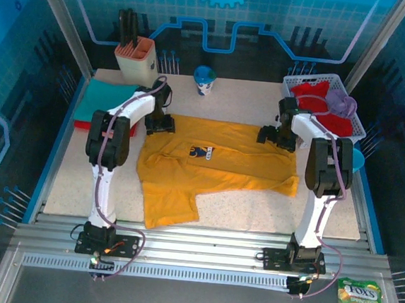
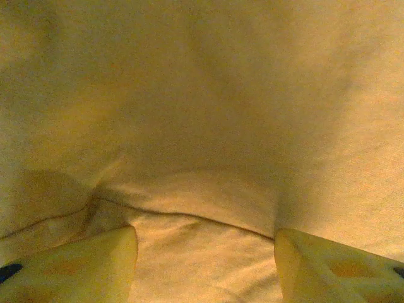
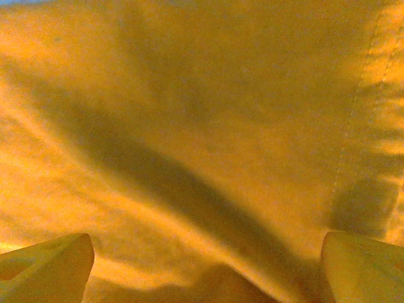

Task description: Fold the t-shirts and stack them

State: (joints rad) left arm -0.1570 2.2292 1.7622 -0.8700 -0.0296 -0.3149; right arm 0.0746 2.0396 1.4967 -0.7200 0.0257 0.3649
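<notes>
The speckled pale table (image 1: 254, 206) carries a mustard-yellow t-shirt (image 1: 215, 163) spread across its middle. The shirt is soft and rumpled, with one sleeve trailing toward the near edge and a small dark blue print (image 1: 202, 151) on the chest.

The left gripper (image 1: 160, 124) sits low at the shirt's far left corner. In its wrist view its jaws stand apart over a stitched hem ridge of the yellow cloth (image 2: 208, 208), clamping nothing. The right gripper (image 1: 273, 136) is at the far right corner, jaws spread wide above creased cloth beside a seam (image 3: 353, 126), released.

A white mesh basket (image 1: 357, 122) at the far right holds a red t-shirt (image 1: 321, 98) and a lavender one (image 1: 343, 103). At the far left a folded teal t-shirt (image 1: 108, 97) lies on red cloth (image 1: 83, 123). A beige holder (image 1: 136, 58) and a blue-and-white cup (image 1: 204, 80) stand behind.
</notes>
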